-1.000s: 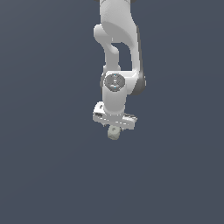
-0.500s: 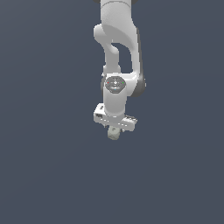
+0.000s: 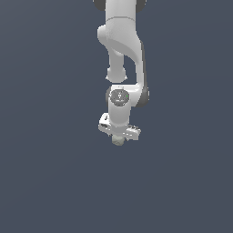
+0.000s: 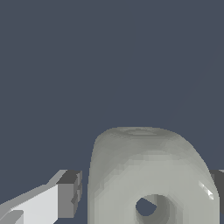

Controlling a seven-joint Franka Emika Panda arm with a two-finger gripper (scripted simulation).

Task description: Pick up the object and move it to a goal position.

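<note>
The object [image 3: 119, 140] is a small pale grey-green lump with rounded corners, just under the white hand in the exterior view. My gripper [image 3: 119, 138] points downward and is open around the object. In the wrist view the object [image 4: 148, 170] fills the space between the two fingers and shows a round dimple on its near face. One dark finger pad [image 4: 70, 192] sits close beside it. The other pad [image 4: 218, 186] is at the picture's edge, against the object.
The white arm [image 3: 122, 50] comes down from the top of the exterior view. All around is a plain dark grey-blue ground with no other objects, edges or markers in sight.
The wrist and hand have shifted slightly lower in the exterior view, while the object has stayed where it was. There is no grip on it yet.
</note>
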